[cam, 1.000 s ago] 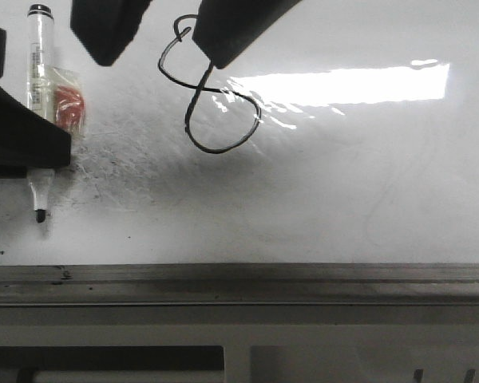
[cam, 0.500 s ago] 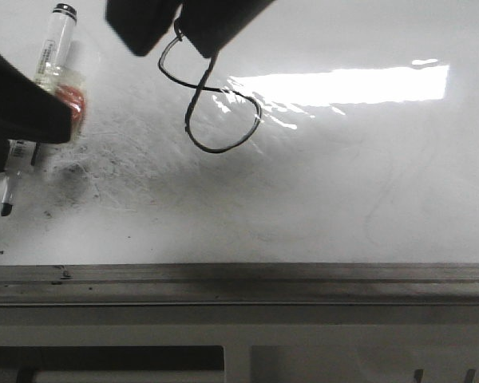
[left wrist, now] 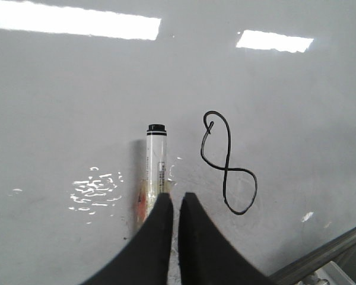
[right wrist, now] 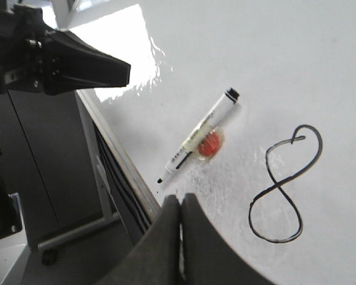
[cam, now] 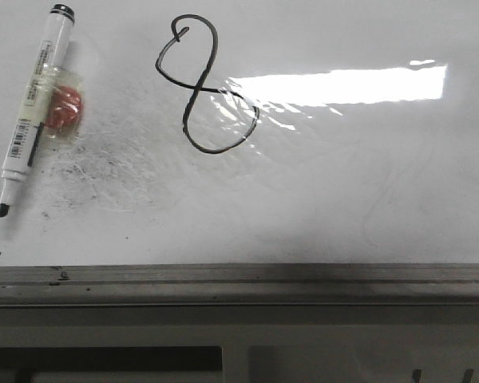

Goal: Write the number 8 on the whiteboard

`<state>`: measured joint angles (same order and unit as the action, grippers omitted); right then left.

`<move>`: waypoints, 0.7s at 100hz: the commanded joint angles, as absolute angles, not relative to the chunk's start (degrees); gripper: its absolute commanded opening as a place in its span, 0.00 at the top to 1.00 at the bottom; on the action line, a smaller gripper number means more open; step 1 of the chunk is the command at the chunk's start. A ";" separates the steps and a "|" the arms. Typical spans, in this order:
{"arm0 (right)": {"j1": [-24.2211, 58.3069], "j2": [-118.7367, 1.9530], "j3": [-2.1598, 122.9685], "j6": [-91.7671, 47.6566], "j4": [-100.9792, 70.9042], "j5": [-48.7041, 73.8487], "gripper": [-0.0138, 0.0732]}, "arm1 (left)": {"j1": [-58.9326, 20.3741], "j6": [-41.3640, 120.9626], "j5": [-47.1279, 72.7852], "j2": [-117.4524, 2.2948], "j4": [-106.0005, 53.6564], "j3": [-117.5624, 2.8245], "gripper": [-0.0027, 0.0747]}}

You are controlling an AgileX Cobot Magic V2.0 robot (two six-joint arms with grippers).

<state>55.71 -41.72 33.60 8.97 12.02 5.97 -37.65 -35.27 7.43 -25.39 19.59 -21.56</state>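
The number 8 (cam: 198,88) is a thin black line with a small hook at its top, on the upper left-middle of the whiteboard (cam: 343,191). It also shows in the left wrist view (left wrist: 226,170) and the right wrist view (right wrist: 283,181). A white marker (cam: 33,112) with a black tip lies loose on the board, left of the 8. My left gripper (left wrist: 176,196) is shut and empty, hovering above the marker's (left wrist: 156,160) lower half. My right gripper (right wrist: 180,197) is shut and empty, above the board near its edge, apart from the marker (right wrist: 197,138). Neither gripper shows in the front view.
A red blob in clear wrap (cam: 64,108) sits against the marker. Grey scratchy smudges (cam: 112,171) spread below it. The grey metal edge rail (cam: 239,283) runs along the board's near side. A dark arm part (right wrist: 53,56) hangs beyond the board's edge.
Both dark grippers have pulled out of the front view. The left one let go of the marker, which now lies tilted on the board. The whole 8 is uncovered.
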 commanded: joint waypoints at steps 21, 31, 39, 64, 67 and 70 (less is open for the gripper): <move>52.76 -22.98 17.08 8.46 8.49 -3.95 0.91 | -37.65 -35.46 2.69 -12.82 25.66 -12.76 0.99; 52.76 -17.71 12.09 8.46 8.58 -3.95 0.91 | -37.65 -35.46 2.54 -10.78 24.13 -10.86 0.99; 52.76 -14.35 9.57 8.46 8.58 -3.95 0.91 | -37.65 -35.46 2.45 -10.50 24.13 -10.05 0.99; 52.76 -12.01 7.07 8.46 8.58 -2.36 0.91 | -37.65 -35.46 2.31 -10.50 24.13 -9.65 0.99; 52.76 -12.01 7.07 8.46 8.58 -2.26 0.91 | -37.65 -35.46 2.31 -10.50 24.13 -9.65 0.99; 52.76 -12.01 7.07 8.46 8.58 -2.26 0.91 | -37.65 -35.46 2.31 -10.50 24.13 -9.65 0.99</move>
